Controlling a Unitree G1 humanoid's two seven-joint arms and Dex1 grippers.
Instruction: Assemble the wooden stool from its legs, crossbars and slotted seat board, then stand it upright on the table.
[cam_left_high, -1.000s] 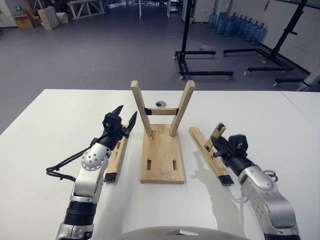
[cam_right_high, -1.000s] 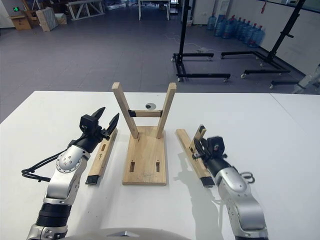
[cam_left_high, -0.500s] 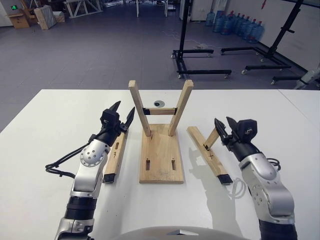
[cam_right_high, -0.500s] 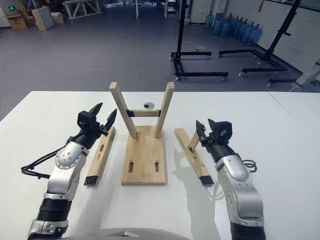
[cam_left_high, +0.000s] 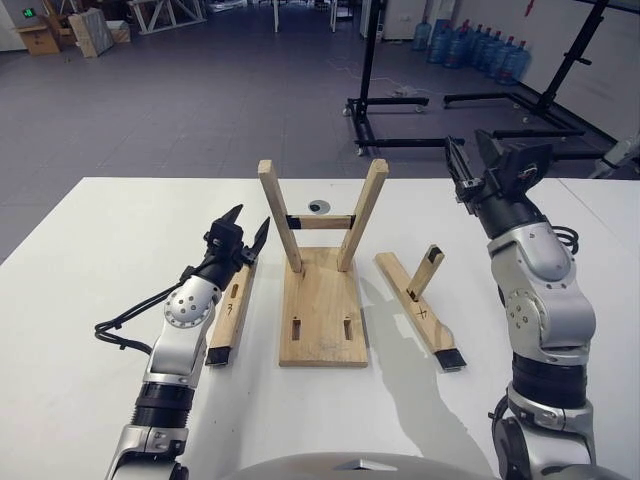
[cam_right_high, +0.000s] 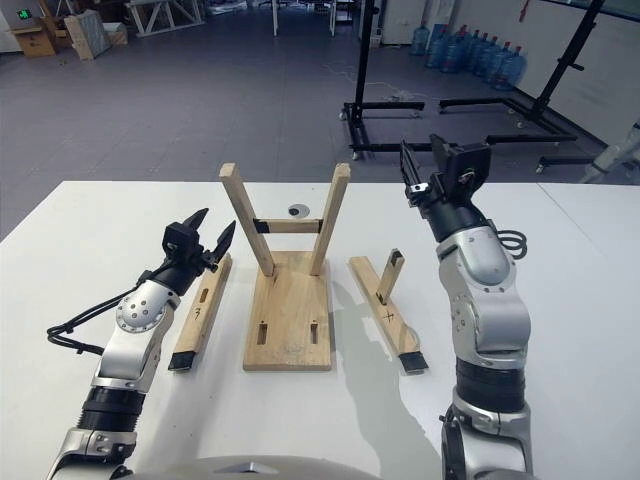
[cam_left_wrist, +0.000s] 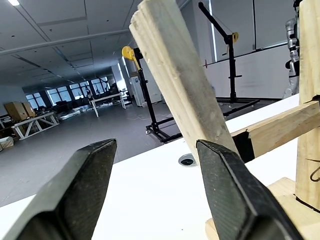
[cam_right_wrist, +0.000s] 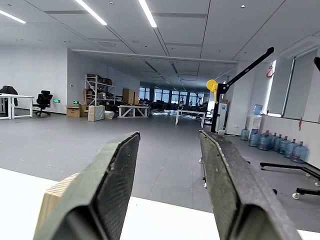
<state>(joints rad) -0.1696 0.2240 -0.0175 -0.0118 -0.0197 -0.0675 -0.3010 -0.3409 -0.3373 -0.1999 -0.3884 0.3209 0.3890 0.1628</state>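
Past the far edge of the table (cam_left_high: 100, 250) I see a big grey floor (cam_left_high: 200, 110). A black metal stand on wheels (cam_left_high: 368, 60) is there, and another black stand (cam_left_high: 572, 55) is further right. Blue water bottles (cam_left_high: 480, 52) are lined up by the back wall. Brown boxes (cam_left_high: 90, 30) sit far off on the left. A small round ring (cam_left_high: 320, 207) is set in the table top. Long lights (cam_right_wrist: 150, 12) shine on the ceiling.
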